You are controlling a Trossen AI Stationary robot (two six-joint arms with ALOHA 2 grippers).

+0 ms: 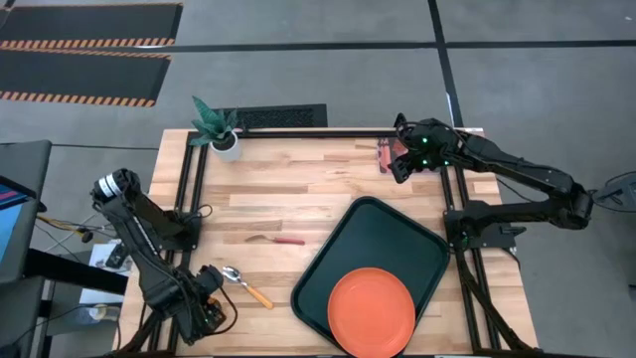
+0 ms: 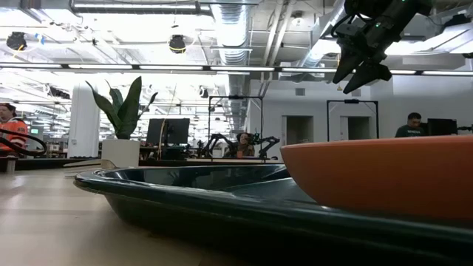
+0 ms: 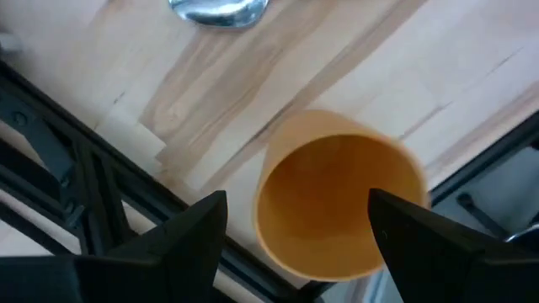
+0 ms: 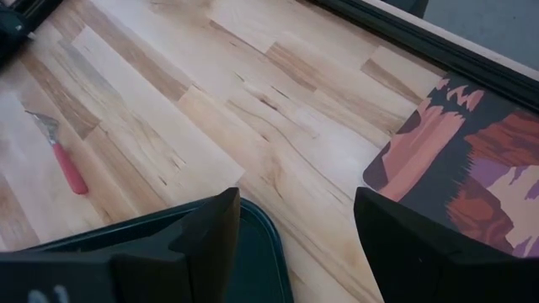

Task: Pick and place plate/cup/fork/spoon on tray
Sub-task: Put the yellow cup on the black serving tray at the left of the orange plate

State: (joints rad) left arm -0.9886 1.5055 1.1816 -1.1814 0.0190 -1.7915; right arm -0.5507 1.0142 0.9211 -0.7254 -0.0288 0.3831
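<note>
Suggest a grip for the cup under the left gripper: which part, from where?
Take the cup by its rim wall, coming straight down. It stands upright with its mouth open toward the left gripper, whose open fingers already sit one outside the round rim, the other over the mouth.

The table (image 1: 298,199) was pale, smooth planked wood; the tray (image 1: 397,234) glossy dark plastic; the plate (image 1: 371,311) matt orange; the spoon (image 1: 235,275) shiny metal.

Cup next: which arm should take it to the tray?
Left. The left gripper is open with one finger outside the rim and the other over the mouth of the cup at the table's near-left corner, beside the spoon. The right gripper hangs open over the far edge, by the picture card, far from the cup.
</note>
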